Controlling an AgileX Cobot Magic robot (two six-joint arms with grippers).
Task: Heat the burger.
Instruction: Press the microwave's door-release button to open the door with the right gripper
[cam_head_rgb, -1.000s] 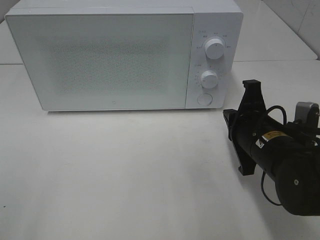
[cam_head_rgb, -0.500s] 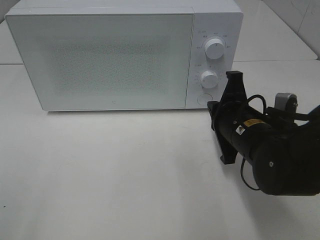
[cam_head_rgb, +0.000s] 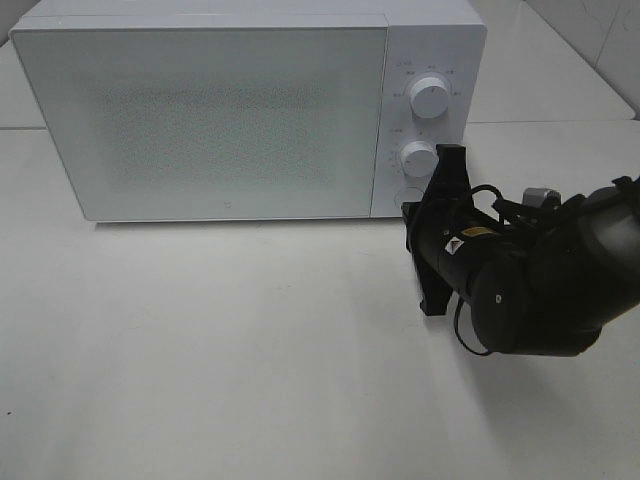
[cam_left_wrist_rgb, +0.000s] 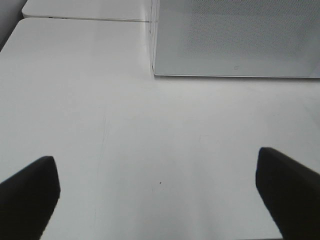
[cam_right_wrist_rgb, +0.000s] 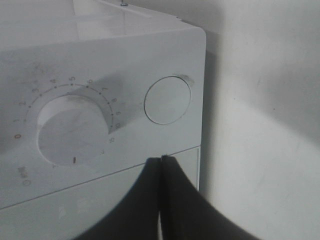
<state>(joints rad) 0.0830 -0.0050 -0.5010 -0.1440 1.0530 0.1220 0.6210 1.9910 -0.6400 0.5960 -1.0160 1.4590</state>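
As our right pincer (cam_right_wrist_rgb: 162, 161), clenched on nothing, points at the microwave's (cam_head_rgb: 220, 110) round button (cam_right_wrist_rgb: 167, 100) just ahead of its tips, we judge door-opening is in hand. Next comes a straight, square press. Our left pincer (cam_left_wrist_rgb: 155, 162) gapes idle, and the burger is nowhere visible.

right gripper (cam_head_rgb: 410, 212) at closed microwave control panel (cam_head_rgb: 428, 122)

wide free tabletop (cam_head_rgb: 200, 350) before microwave (cam_head_rgb: 440, 45), shut door (cam_head_rgb: 220, 120) blocks inside, right gripper (cam_right_wrist_rgb: 161, 162) by panel (cam_head_rgb: 432, 135)
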